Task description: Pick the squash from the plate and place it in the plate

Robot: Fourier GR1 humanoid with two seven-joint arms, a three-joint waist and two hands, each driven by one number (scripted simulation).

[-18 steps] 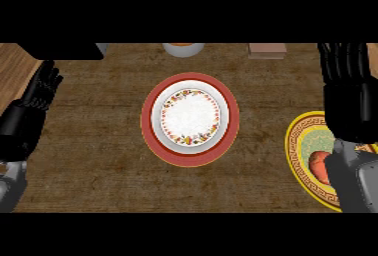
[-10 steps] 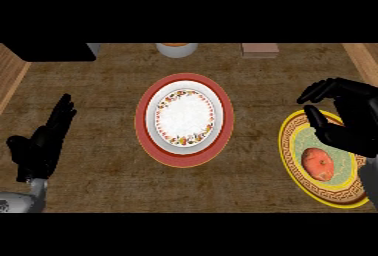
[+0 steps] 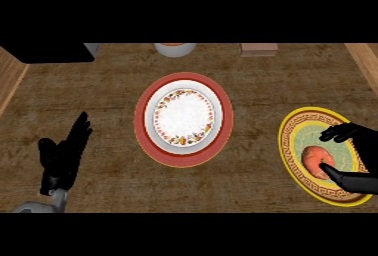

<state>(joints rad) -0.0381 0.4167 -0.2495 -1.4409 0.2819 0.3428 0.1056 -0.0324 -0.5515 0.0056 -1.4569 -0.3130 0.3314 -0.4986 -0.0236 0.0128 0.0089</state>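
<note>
Right hand (image 3: pixel 356 155) — cut off at the frame edge — curled about the squash (image 3: pixel 317 161) on the yellow plate (image 3: pixel 295 125); contact unclear.

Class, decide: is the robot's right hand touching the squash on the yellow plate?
Cannot tell. In the head view the right hand curls around the squash, thumb overlapping its edge, but no contact or gap shows plainly.
</note>
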